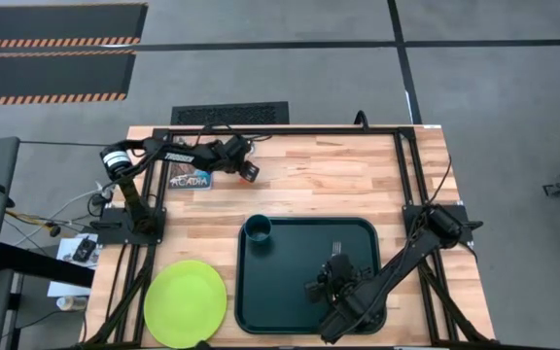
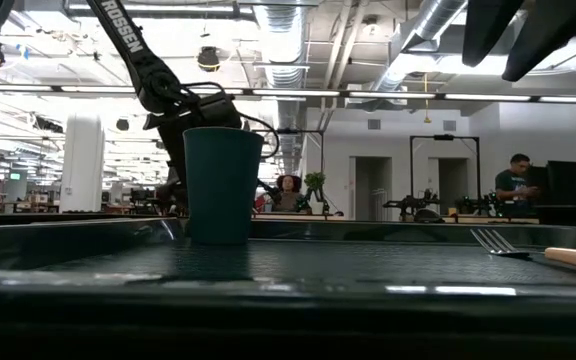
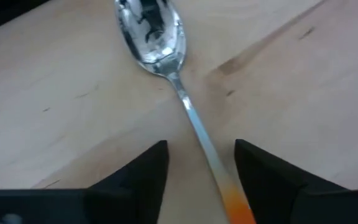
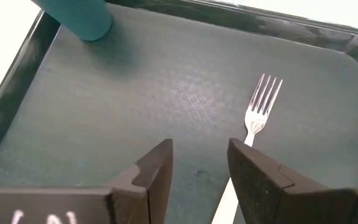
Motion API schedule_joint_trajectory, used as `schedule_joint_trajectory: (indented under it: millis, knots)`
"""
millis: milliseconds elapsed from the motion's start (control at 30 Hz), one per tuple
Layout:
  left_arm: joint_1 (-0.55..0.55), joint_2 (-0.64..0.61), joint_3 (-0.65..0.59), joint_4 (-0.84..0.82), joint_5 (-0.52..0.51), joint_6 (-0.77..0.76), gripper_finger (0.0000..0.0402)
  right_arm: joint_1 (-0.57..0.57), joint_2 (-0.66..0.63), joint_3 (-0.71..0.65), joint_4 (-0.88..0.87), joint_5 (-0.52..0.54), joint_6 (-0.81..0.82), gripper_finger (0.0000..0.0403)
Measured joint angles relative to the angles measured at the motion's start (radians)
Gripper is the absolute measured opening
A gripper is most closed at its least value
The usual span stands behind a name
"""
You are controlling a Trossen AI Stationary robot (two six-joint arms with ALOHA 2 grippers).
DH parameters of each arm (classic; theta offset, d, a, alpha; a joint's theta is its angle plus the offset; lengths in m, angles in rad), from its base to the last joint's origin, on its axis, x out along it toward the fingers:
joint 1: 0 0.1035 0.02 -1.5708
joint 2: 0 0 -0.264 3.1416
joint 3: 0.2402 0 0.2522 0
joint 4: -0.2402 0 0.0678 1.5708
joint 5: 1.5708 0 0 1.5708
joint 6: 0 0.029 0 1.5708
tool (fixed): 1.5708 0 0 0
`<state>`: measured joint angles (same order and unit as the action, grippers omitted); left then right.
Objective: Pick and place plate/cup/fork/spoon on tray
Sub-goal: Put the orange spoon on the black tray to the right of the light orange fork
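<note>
The dark green tray [image 1: 290, 301] lies at the table's near middle. The teal cup [image 1: 258, 229] stands upright in its far left corner. The fork [image 4: 263, 102] lies flat on the tray, tines toward the far edge, and its handle runs under my right gripper [image 4: 201, 162]. That gripper is open and raised above the fork, as the low view [image 2: 528, 30] shows. The lime-green plate [image 1: 185, 303] lies on the table left of the tray. My left gripper [image 3: 201, 168] is open at the far left of the table [image 1: 249, 173], one finger on each side of the shaft of the spoon [image 3: 151, 28], which lies flat on the wood.
A small printed card [image 1: 191, 180] lies on the table beside my left gripper. Black frame rails [image 1: 402, 175] run along the table's edges. Bare wood [image 1: 338, 180] lies between the tray and the far edge. A person [image 2: 513, 185] stands far off in the room.
</note>
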<state>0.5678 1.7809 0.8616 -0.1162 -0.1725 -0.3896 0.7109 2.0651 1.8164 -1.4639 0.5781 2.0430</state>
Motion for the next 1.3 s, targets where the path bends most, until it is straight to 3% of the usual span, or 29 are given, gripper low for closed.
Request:
schedule_joint_trajectory:
  millis: [300, 833, 1067, 1300]
  knots:
    - [0.007, 0.002, -0.001, -0.016, -0.015, 0.014, 0.0012, 0.0, 0.0, 0.0, 0.008, 0.0, -0.002, 0.0169]
    - [-0.001, -0.123, -0.007, -0.067, -0.001, 0.071, 0.0001, 0.0, 0.0, 0.0, -0.02, 0.066, -0.002, 0.0161]
    - [-0.008, -0.204, -0.007, -0.084, 0.003, 0.072, 0.0001, -0.005, -0.066, -0.001, -0.052, 0.214, -0.055, 0.016]
    - [-0.009, -0.209, -0.005, -0.103, 0.012, 0.097, 0.0, -0.016, -0.146, -0.001, -0.05, 0.293, -0.174, 0.0164]
